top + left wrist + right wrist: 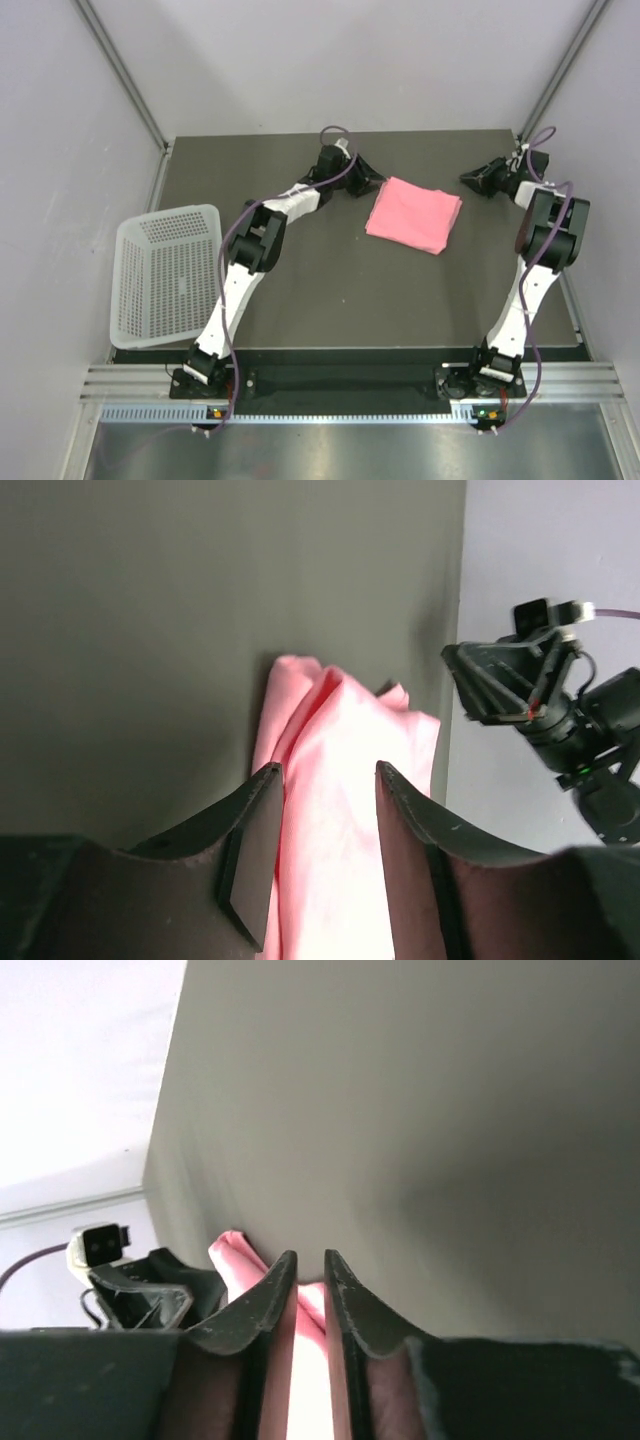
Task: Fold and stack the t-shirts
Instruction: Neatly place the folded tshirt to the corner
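The salmon-pink t-shirt (pixel 413 213) lies folded into a small square on the dark table (pixel 330 290), back of centre. My left gripper (pixel 368 176) is just left of the shirt, low over the table, open and empty. In the left wrist view the shirt (pixel 350 730) shows beyond and between its parted jaws (pixel 328 770). My right gripper (pixel 478 179) is a short way right of the shirt, apart from it. Its jaws (pixel 305 1255) stand a narrow gap apart with nothing held, and the shirt (pixel 232 1255) shows beyond them.
A white perforated plastic basket (pixel 165 275) lies at the table's left edge, hanging partly over it. Grey walls close in the back and sides. The right gripper shows in the left wrist view (pixel 500 680), and the left one in the right wrist view (pixel 140 1295).
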Motion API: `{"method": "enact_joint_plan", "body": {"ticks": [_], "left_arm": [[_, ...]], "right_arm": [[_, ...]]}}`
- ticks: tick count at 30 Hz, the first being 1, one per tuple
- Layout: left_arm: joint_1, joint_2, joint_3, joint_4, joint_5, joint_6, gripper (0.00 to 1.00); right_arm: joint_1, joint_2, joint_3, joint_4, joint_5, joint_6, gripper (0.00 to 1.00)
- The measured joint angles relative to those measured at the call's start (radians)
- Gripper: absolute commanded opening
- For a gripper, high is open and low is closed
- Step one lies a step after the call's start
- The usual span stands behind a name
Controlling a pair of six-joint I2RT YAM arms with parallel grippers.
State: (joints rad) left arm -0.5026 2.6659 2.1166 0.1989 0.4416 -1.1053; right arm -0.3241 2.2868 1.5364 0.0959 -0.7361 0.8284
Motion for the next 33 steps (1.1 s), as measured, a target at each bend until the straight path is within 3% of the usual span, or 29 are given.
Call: {"method": "enact_joint_plan", "body": {"ticks": [2, 3, 6, 9, 15, 16, 17, 20, 24, 33], "left_arm": [[0.021, -0.05, -0.033, -0.055, 0.013, 0.017, 0.48], [0.032, -0.08, -0.053, -0.08, 0.018, 0.03, 0.48], [0.061, -0.185, -0.095, -0.176, 0.047, 0.089, 0.48], [0.087, -0.33, -0.164, -0.267, 0.073, 0.175, 0.48], [0.092, -0.69, -0.507, -0.336, 0.109, 0.281, 0.47], [0.089, -0.729, -0.552, -0.339, 0.12, 0.292, 0.47], [0.088, -0.76, -0.593, -0.344, 0.126, 0.301, 0.47], [0.08, -0.847, -0.725, -0.393, 0.139, 0.346, 0.47], [0.077, -0.949, -0.853, -0.489, 0.141, 0.393, 0.47], [0.077, -1.163, -0.968, -0.575, 0.137, 0.403, 0.47]], "right_arm": [[-0.001, -0.02, 0.041, -0.091, 0.015, -0.059, 0.35], [-0.002, -0.04, 0.048, -0.135, 0.021, -0.086, 0.47], [-0.005, -0.116, 0.047, -0.253, 0.021, -0.17, 0.59], [-0.015, -0.196, 0.026, -0.335, 0.007, -0.251, 0.62], [-0.026, -0.29, -0.106, -0.406, 0.002, -0.376, 0.64], [-0.026, -0.29, -0.124, -0.416, 0.005, -0.392, 0.66], [-0.026, -0.29, -0.142, -0.432, 0.008, -0.408, 0.76], [-0.026, -0.28, -0.157, -0.472, 0.021, -0.453, 0.83], [-0.026, -0.256, -0.153, -0.484, 0.045, -0.51, 0.8], [0.018, -0.208, -0.121, -0.488, 0.092, -0.567, 0.51]]}}
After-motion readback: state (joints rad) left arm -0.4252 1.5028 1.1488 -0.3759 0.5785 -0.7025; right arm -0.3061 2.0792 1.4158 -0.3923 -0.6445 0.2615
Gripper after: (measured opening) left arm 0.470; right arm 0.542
